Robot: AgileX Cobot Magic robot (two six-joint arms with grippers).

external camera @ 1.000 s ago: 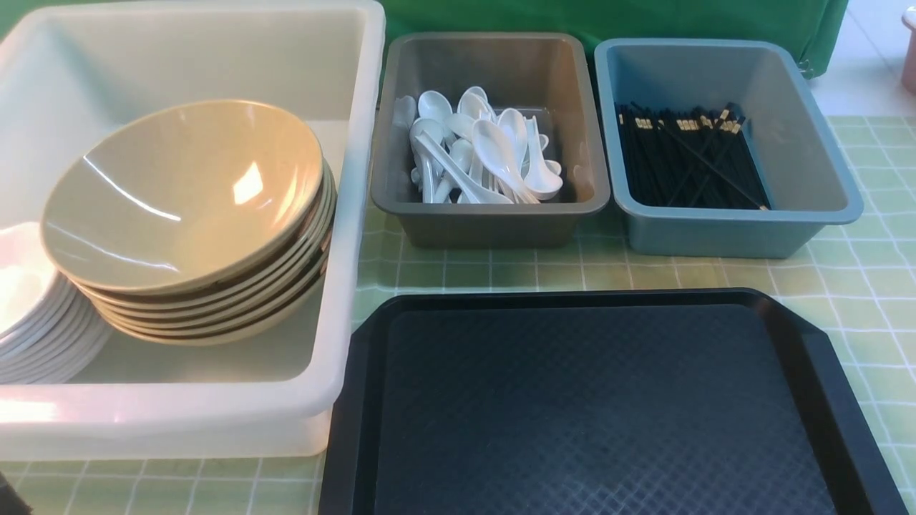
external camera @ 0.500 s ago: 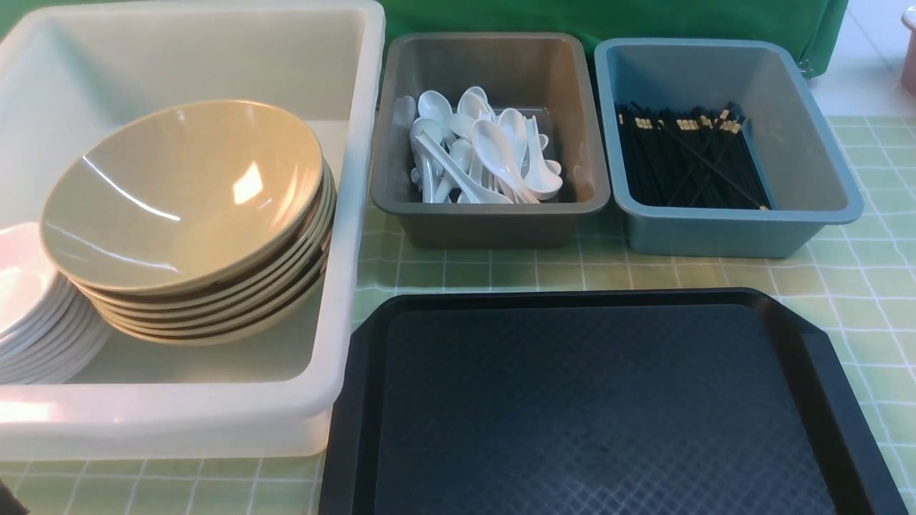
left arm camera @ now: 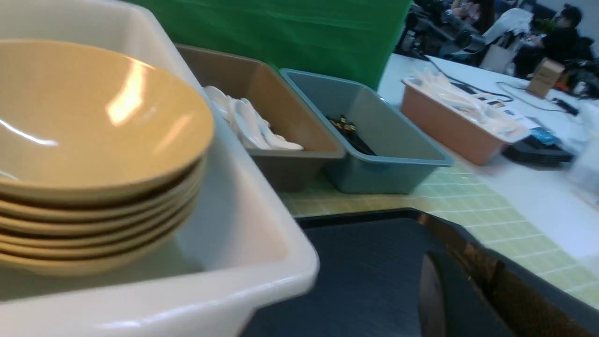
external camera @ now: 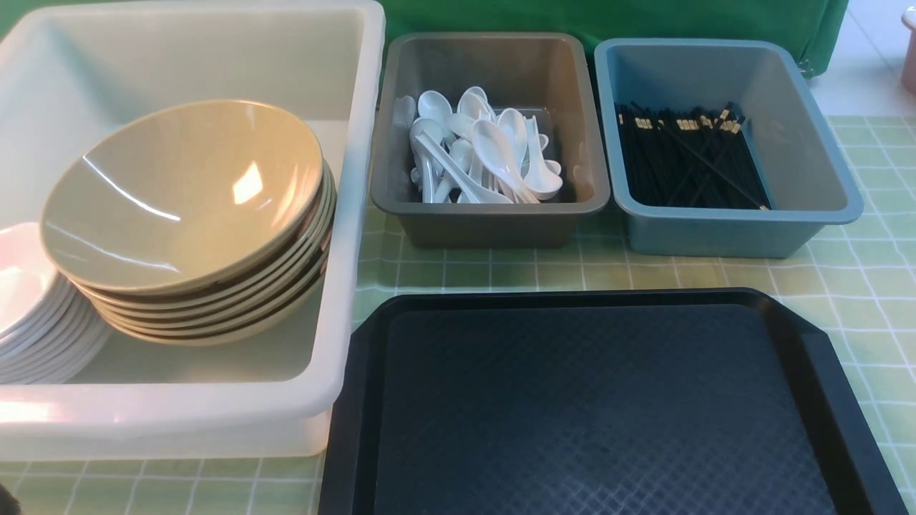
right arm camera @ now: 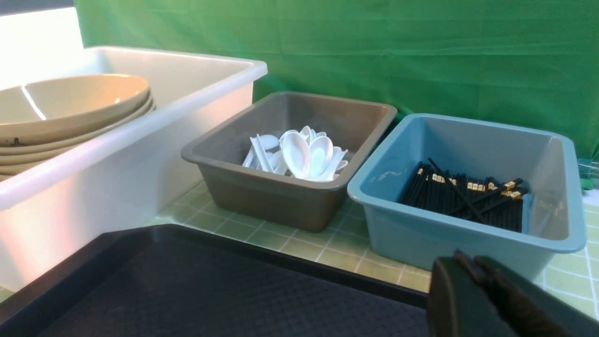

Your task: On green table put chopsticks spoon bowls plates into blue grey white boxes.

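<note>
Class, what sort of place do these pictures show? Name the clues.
Probably a lab set up as a canteen dish-sorting station: sorted tubs of spoons and chopsticks, a green backdrop, and cluttered desks with people behind.

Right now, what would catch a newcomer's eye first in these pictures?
The stack of tan bowls tilted inside the big white box on the left, beside white plates. Then the grey box heaped with white spoons, and the blue box of black chopsticks, behind a bare black tray.
</note>
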